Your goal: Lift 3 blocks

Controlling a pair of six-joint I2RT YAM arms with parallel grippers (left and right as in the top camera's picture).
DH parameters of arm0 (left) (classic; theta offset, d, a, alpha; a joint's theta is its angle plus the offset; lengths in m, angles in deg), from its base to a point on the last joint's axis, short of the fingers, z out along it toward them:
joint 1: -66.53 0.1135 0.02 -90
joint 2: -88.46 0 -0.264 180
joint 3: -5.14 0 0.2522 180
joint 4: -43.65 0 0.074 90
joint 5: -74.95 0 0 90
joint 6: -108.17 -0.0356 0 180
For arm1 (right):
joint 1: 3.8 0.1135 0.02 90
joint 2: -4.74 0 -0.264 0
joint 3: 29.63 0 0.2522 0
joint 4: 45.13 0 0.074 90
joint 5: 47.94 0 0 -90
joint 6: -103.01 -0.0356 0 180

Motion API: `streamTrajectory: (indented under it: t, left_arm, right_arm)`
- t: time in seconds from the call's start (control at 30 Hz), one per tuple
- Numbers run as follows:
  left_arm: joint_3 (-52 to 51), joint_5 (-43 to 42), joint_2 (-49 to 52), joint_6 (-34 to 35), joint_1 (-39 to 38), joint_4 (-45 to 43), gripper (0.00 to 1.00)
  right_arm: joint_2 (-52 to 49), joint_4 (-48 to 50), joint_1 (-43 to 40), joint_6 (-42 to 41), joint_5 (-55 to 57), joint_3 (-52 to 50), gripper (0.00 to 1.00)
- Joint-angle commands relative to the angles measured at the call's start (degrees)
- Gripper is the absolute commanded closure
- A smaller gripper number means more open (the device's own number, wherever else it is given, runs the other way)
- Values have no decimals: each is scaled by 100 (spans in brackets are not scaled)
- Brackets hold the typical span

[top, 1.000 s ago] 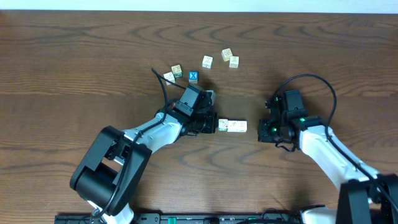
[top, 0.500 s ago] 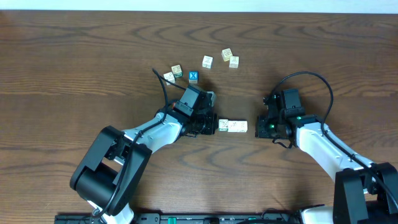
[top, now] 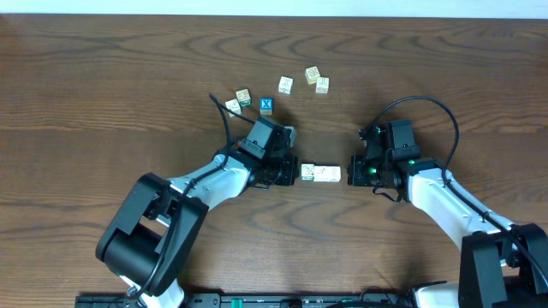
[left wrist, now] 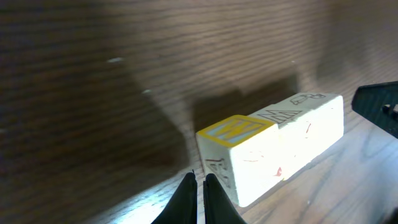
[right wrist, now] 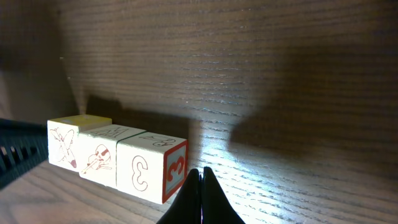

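Three blocks (right wrist: 102, 158) in row | left gripper (left wrist: 199, 186), right gripper (right wrist: 201, 180) closed, empty | overhead hides tips

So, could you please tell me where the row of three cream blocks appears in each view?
Overhead: row of blocks just below picture centre.
Left wrist: lower right, just past the left fingers.
Right wrist: lower left, beside the right fingers.
Shared landmark: yellow-topped end block.
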Motion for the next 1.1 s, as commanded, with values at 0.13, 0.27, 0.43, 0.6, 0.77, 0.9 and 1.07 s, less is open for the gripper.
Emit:
streamTrajectory:
  t: [0.13, 0.27, 0.43, 0.6, 0.77, 0.9, 1.07]
  left_arm:
    - [140, 166, 63, -184, 608, 22, 92]
    - [319, 127, 63, -293, 621, 26, 93]
    - [566, 151, 66, -354, 468, 26, 93]
    - [647, 181, 66, -350, 424, 48, 93]
    - [647, 175, 76, -356, 352, 85, 93]
    - [656, 184, 76, -485, 219, 63, 93]
    - [658, 184, 79, -549, 188, 44, 93]
  right_arm:
    - [-20, -70, 70, -17, -81, -26, 99]
    - [-20, -68, 70, -20, -79, -26, 99]
    - [-20, -70, 70, -20, -79, -26, 99]
    - [-20, -90, 70, -20, -79, -26, 99]
    - [-20, -90, 70, -20, -79, -26, 99]
    - [-20, -103, 70, -22, -81, -26, 99]
    - [-20, -118, 70, -66, -81, -26, 99]
